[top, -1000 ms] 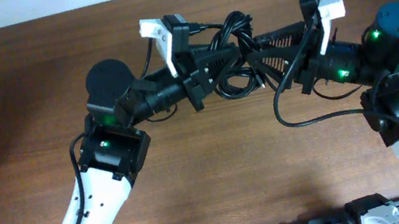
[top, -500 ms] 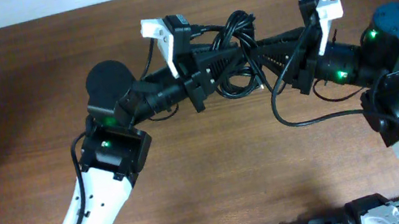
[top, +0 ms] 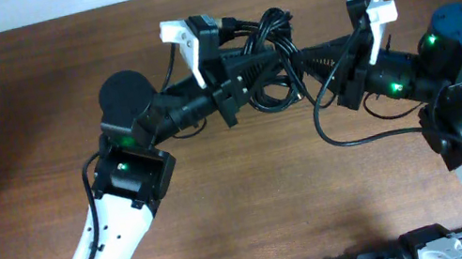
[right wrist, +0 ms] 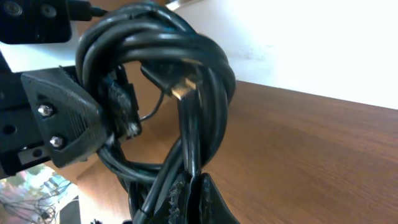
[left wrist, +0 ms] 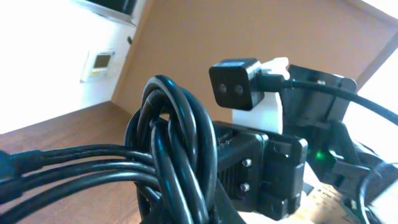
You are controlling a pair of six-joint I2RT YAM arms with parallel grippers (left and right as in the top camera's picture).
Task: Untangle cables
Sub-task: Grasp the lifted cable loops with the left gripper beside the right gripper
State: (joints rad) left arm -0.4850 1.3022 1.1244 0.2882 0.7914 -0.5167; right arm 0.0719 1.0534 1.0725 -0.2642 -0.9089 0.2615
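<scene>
Now, the cables (top: 271, 25) sit knotted at the upper centre of the frame, between both arms. My right end effector (right wrist: 191, 190) is pinched tight on one strand below a metal-tipped plug (right wrist: 180, 88). My left end effector (top: 284, 61) is closed on the bundle's strands, over the wooden table (top: 252, 192).

Under me lies a brown wooden table (top: 255, 211), its grain showing. Beyond its far edge stands a white wall (right wrist: 323, 43). My left wrist view catches a small pale wall panel (left wrist: 99, 62) beside a brown board (left wrist: 249, 31).
</scene>
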